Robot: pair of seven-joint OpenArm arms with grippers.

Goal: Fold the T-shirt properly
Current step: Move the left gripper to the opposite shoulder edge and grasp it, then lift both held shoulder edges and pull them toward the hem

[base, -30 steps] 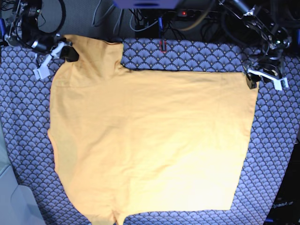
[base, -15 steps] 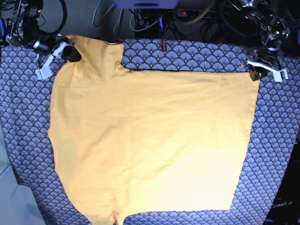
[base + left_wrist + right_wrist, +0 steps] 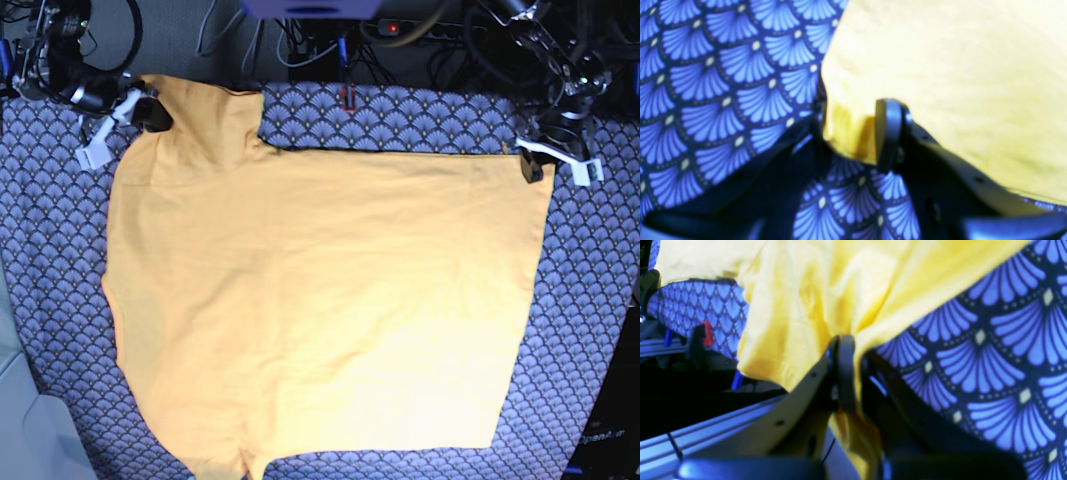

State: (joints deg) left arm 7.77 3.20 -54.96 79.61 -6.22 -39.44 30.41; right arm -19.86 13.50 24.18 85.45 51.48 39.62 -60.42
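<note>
Between my left gripper's (image 3: 853, 133) jaws sits a corner of the T-shirt (image 3: 320, 300), not yet pinched, as the jaws are still part open. My right gripper (image 3: 853, 373) is clenched on bunched sleeve cloth. Beyond, thin, soft, yellow-orange fabric lies nearly flat over the scale-patterned tablecloth (image 3: 590, 300); folding is barely begun.

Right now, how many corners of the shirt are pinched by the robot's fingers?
1. The right gripper is shut on the T-shirt at its far corner on the base view's left; the left gripper is still part open around the far corner on that view's right.
</note>
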